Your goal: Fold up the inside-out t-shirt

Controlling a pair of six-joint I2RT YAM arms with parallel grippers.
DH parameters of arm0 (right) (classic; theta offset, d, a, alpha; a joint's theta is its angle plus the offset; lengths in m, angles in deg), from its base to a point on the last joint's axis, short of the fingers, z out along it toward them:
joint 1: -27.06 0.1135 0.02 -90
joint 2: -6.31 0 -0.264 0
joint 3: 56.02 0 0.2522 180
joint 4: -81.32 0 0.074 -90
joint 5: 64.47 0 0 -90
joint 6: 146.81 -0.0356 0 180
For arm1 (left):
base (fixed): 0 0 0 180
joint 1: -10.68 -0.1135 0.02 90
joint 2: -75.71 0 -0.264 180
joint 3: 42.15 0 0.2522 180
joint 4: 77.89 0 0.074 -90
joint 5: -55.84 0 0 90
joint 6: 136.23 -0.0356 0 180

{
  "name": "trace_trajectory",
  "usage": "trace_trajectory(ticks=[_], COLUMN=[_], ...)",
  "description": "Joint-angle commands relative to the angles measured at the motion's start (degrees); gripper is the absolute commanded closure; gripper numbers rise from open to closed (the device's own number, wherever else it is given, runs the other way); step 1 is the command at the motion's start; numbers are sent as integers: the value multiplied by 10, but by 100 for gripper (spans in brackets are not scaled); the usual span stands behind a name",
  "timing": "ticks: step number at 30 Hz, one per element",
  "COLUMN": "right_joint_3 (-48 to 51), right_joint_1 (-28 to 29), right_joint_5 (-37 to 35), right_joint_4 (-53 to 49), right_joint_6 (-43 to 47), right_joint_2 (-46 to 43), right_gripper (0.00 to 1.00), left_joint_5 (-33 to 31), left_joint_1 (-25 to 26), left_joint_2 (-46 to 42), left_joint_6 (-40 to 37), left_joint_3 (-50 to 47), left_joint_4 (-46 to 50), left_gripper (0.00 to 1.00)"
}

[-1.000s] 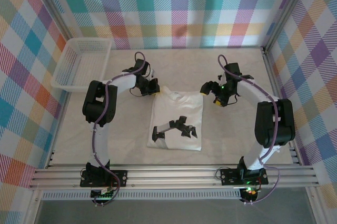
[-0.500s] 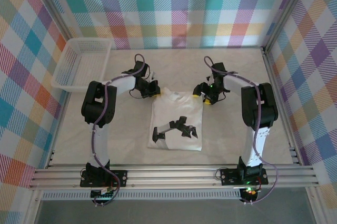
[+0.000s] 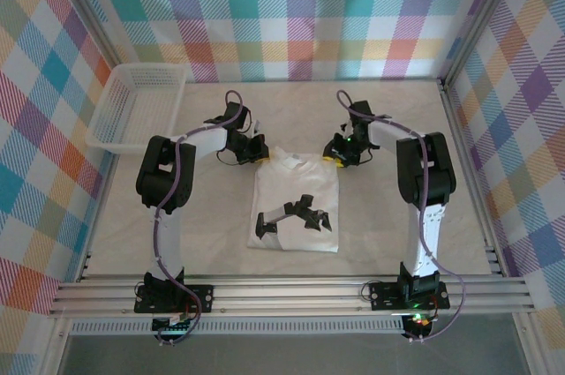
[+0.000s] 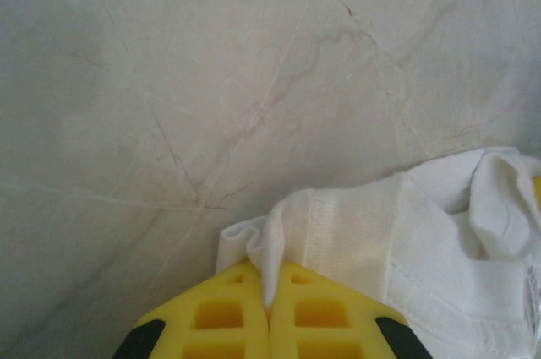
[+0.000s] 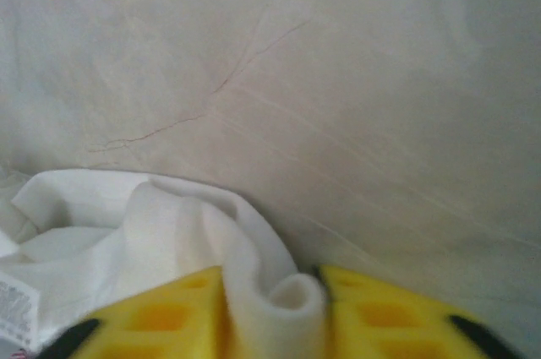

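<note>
The white inside-out t-shirt (image 3: 296, 185) lies flat as a rectangle in the middle of the table, with a dark marking on its near half. My left gripper (image 3: 257, 151) sits at the shirt's far left corner. In the left wrist view this gripper (image 4: 269, 281) is shut, a thin pinch of the t-shirt (image 4: 397, 232) caught between its yellow fingers (image 4: 215, 312). My right gripper (image 3: 336, 156) is at the far right corner. In the right wrist view this gripper (image 5: 272, 283) has a rolled fold of the t-shirt (image 5: 127, 224) pressed between its fingers (image 5: 380, 304).
A white lattice basket (image 3: 132, 106) stands at the far left corner of the table. Metal frame posts and checked walls close in the sides and back. Bare marbled tabletop (image 3: 388, 216) lies to the right of the shirt and also beyond it.
My right arm swung left to the shirt's far right corner and its jaws closed around a fold of fabric. The left gripper stayed shut on its corner.
</note>
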Motion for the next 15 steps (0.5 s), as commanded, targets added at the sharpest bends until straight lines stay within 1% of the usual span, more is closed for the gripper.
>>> trace_trajectory(ticks=[1, 4, 7, 10, 12, 13, 15], right_joint_3=[-1, -14, -78, -165, -215, -228, -235], right_joint_1=[14, 8, 2, -4, -10, -13, -17], right_joint_5=[32, 34, 58, 98, 118, 126, 134], right_joint_4=[-2, -2, -34, -58, -61, -57, -38], right_joint_6=[-7, -16, -20, -31, -39, -43, -46], right_joint_2=[-10, -60, -90, -121, -146, -157, -189], right_gripper=[85, 100, 100, 100, 100, 100, 100], left_joint_5=[17, 35, 80, 141, 154, 155, 151], left_joint_1=[3, -3, -23, -51, -68, -74, -81], left_joint_2=[-32, -67, -100, -148, -196, -217, -261], left_joint_6=[43, 82, 138, 234, 290, 301, 301], left_joint_3=[-27, -38, -12, 12, 19, 23, 27], left_joint_4=[-30, -76, -107, -183, -230, -238, -230], left_gripper=[100, 100, 100, 100, 100, 100, 100])
